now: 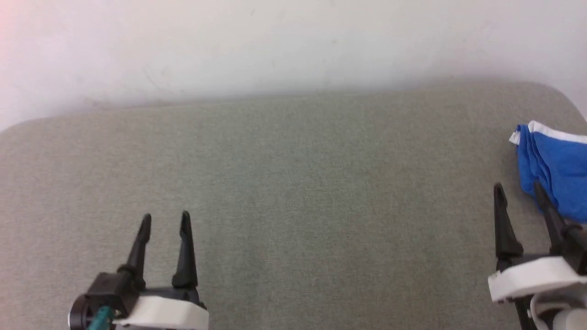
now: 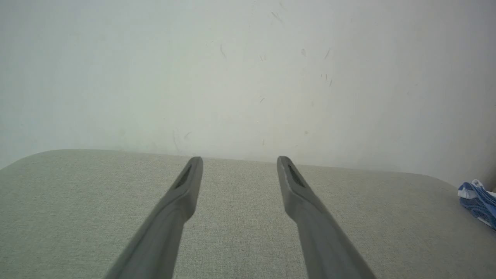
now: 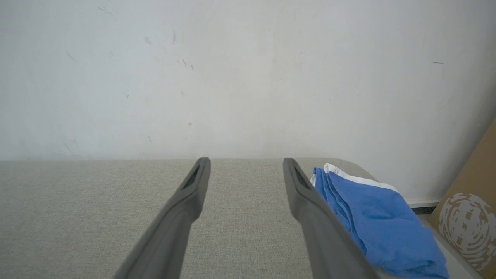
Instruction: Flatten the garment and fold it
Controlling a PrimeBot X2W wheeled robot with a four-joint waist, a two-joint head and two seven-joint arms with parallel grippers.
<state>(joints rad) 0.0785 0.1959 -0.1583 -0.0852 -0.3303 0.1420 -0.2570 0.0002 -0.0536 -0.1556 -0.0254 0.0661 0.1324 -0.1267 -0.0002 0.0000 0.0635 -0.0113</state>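
Note:
The garment (image 1: 557,172) is bright blue cloth with a white edge stripe, lying folded in layers at the right edge of the grey-green padded table (image 1: 293,183). It also shows as the garment (image 3: 379,221) at the right and as the garment (image 2: 478,201) small at the far right. My right gripper (image 1: 518,190) is open just to its left, the right finger (image 1: 548,211) close beside the cloth, nothing between the fingers. My left gripper (image 1: 165,219) stands open over bare table at the lower left, holding nothing. Left gripper (image 2: 239,159) and right gripper (image 3: 247,161) fingers are spread apart.
A white scuffed wall (image 1: 275,41) runs behind the table's far edge. A brown cardboard box (image 3: 469,217) with a white printed emblem stands past the table's right end, beside the garment. The table corners are rounded.

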